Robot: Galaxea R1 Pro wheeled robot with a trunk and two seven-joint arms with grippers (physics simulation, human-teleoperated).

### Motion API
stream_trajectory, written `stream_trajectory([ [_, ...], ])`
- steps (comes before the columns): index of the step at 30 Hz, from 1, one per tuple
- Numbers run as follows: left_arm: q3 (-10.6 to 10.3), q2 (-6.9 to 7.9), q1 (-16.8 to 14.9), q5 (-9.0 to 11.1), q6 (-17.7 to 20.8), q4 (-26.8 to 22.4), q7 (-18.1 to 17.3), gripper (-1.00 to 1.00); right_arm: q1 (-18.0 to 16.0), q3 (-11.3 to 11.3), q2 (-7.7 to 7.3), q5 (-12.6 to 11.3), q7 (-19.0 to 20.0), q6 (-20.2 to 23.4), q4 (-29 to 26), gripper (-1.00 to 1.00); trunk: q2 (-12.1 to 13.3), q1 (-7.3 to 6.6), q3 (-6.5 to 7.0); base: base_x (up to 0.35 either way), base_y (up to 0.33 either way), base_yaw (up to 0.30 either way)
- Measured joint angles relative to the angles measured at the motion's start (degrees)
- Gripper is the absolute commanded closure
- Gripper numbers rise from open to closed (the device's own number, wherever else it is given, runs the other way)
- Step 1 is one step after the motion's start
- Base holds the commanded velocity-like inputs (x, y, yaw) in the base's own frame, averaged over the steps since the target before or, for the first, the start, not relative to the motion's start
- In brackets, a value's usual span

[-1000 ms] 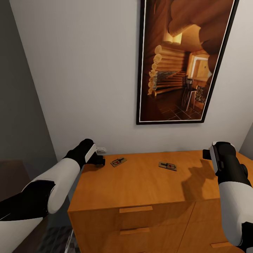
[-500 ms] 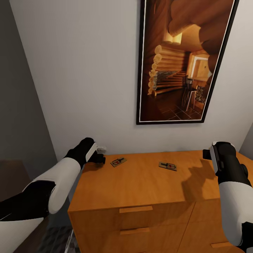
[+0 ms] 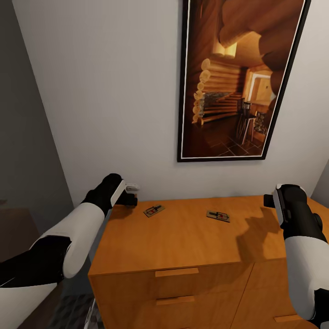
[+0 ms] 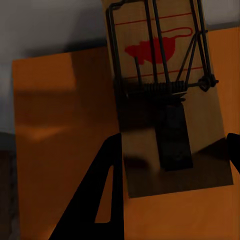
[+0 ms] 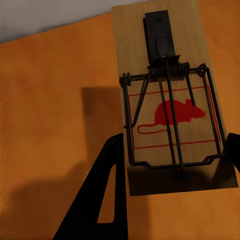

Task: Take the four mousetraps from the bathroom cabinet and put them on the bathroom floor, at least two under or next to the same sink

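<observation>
Seen from the head: a wide, low orange-brown wooden cabinet (image 3: 183, 242) with drawer fronts and slim handles, set against a pale wall under a tall black-framed picture of a log cabin interior (image 3: 235, 80). On the cabinet top, two small flat wooden mousetraps with dark metal bars: one near the back left (image 3: 154, 210), another nearer the middle (image 3: 218, 215), well apart from each other.

At the cabinet's back left corner, left gripper (image 3: 131, 194) on a white and black arm, raised just above the top. In the left wrist view, black fingers (image 4: 102, 200) closed on the sides of a third pale wooden mousetrap with a red mouse print (image 4: 167, 95), held over the orange surface.

At the right edge, right gripper (image 3: 269, 199) above the cabinet's right part, casting a shadow on the wood. In the right wrist view, black fingers (image 5: 100, 195) clamped on a fourth wooden mousetrap printed with a red mouse (image 5: 170, 100), cabinet top behind it.
</observation>
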Motion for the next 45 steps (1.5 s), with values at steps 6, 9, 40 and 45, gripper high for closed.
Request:
stream_trajectory([
  [6, 0.0, 0.0, 0.0, 0.0, 0.0, -0.1, 0.0, 1.0, 0.0, 0.0, -0.04, 0.0, 0.0, 0.0, 0.0, 1.0, 0.0, 0.0, 0.0, -0.009, 0.0, 0.0],
  [9, 0.1, 0.0, 0.0, 0.0, 0.0, 0.0, 0.0, 1.0, 0.0, 0.0, 0.0, 0.0, 0.0, 0.0, 0.0, 1.0, 0.0, 0.02, 0.0, -0.146, 0.0, 0.0],
  [40, -0.3, 0.0, 0.0, 0.1, 0.0, 0.0, 0.0, 1.0, 0.0, 0.1, 0.04, 0.0, 0.0, 0.0, 0.1, 1.0, 0.0, 0.04, 0.0, -0.33, 0.0, 0.0],
  [45, -0.3, 0.0, 0.0, 0.1, 0.0, 0.0, 0.0, 1.0, 0.0, 0.1, 0.04, 0.1, 0.0, 0.0, 0.1, 1.0, 0.0, 0.04, 0.0, -0.345, 0.0, 0.0],
])
